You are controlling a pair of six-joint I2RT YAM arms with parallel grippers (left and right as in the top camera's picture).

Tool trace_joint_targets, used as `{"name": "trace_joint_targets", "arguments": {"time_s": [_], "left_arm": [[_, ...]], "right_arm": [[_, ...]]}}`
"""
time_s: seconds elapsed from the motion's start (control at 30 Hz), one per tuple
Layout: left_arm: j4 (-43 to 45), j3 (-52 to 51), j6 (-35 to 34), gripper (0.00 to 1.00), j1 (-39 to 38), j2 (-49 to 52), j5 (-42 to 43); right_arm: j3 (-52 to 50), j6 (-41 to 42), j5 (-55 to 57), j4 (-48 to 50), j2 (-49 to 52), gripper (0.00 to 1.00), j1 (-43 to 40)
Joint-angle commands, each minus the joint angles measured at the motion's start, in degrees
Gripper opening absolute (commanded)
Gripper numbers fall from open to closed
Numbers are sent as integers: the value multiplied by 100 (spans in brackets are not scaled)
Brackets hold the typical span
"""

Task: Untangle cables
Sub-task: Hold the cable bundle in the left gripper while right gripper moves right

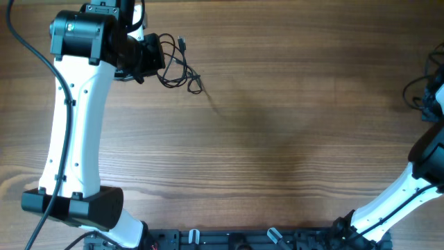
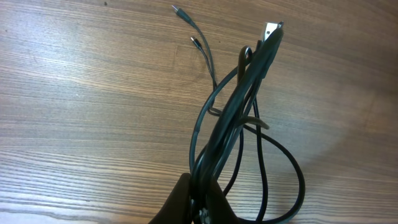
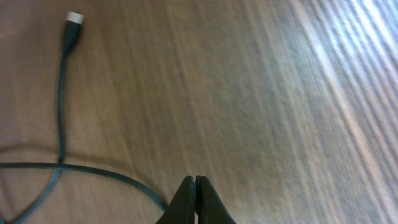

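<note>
A tangle of thin black cables (image 1: 177, 69) hangs over the far left of the wooden table. My left gripper (image 1: 149, 59) is shut on this bundle. In the left wrist view the strands (image 2: 239, 112) rise from between my fingers (image 2: 180, 202) to a metal plug (image 2: 270, 30), with two small plugs (image 2: 180, 11) further off and loops hanging to the right. My right gripper (image 3: 194, 182) is shut with nothing between its tips. A separate cable (image 3: 61, 112) with a silver-tipped plug (image 3: 73, 18) lies on the table and runs in behind its left finger.
The right arm (image 1: 416, 187) stands at the table's right edge, with a black cord (image 1: 415, 94) beside it. The left arm (image 1: 73, 118) stretches along the left side. A rail with black fittings (image 1: 243, 239) runs along the near edge.
</note>
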Motion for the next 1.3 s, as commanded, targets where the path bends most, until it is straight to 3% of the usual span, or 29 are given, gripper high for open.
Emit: {"name": "trace_joint_targets", "arguments": {"time_s": [0.0,0.2,0.47,0.67,1.0,1.1,1.17,1.27], "left_arm": [[13,28,118,4,-7,-116,48],[13,28,118,4,-7,-116,46],[-9,28,116,4,-7,-116,46],[-7,28,111,4,-7,-116,48],[-2,28,72,4,-7,-116,48],[35,28,70,4,-7,-116,48],[177,28,70,4,-7,-116,48],[531,28,-70,4,-7,-116,48]], "right_arm": [[9,-251,-52,87,315,4,24],[9,-387,-328,286,815,4,24],[9,-1311,-1469,2782,1185,4,109],[9,-1340,-1589,3805,1196,4,481],[11,-2218,-1587,5425,1202,4,986],[11,-2271,-1633,5434,1200,4,994],[52,-3071,-2614,5383,1108,4,1019],[52,-3523,-4111,4380,614,4,1150]]}}
